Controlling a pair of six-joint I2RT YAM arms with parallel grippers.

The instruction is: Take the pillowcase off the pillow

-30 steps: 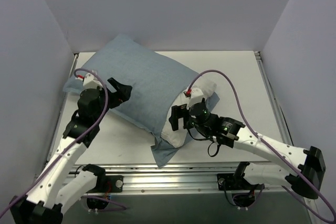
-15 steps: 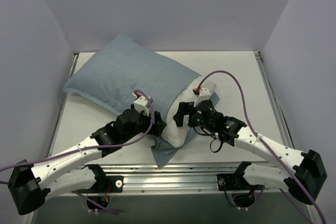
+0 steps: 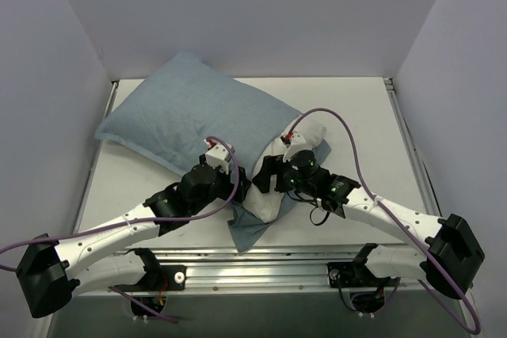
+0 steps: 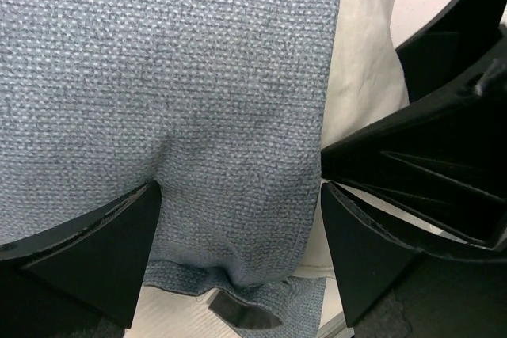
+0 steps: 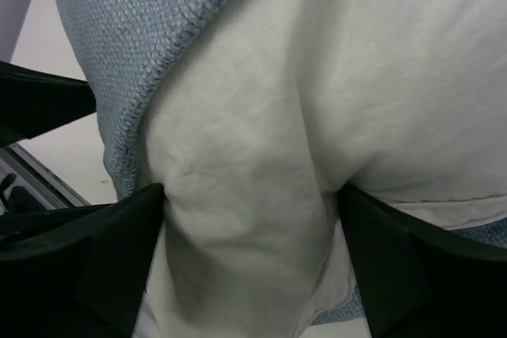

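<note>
The light denim-blue pillowcase [image 3: 190,116] covers most of the pillow and lies slanted from the back left to the middle of the table. The white pillow [image 3: 268,202] sticks out of its open end near the front middle. My left gripper [image 3: 242,187] grips the blue fabric beside that opening; in the left wrist view the pillowcase [image 4: 198,77] bulges between its fingers [image 4: 95,259], with the pillow [image 4: 364,53] at the right. My right gripper [image 3: 265,180] is closing on the bare pillow [image 5: 317,77], its fingers [image 5: 103,259] pressed into it, with the pillowcase hem [image 5: 119,37] at the upper left.
The white table [image 3: 364,108] is walled at the back and both sides. A metal rail [image 3: 261,263] runs along the front edge by the arm bases. A flap of blue fabric [image 3: 249,231] lies on the table near the front. The two grippers are very close together.
My left arm swung from the pillow's left side across to the open end and took hold of the blue fabric. My right gripper shifted slightly left on the pillow.
</note>
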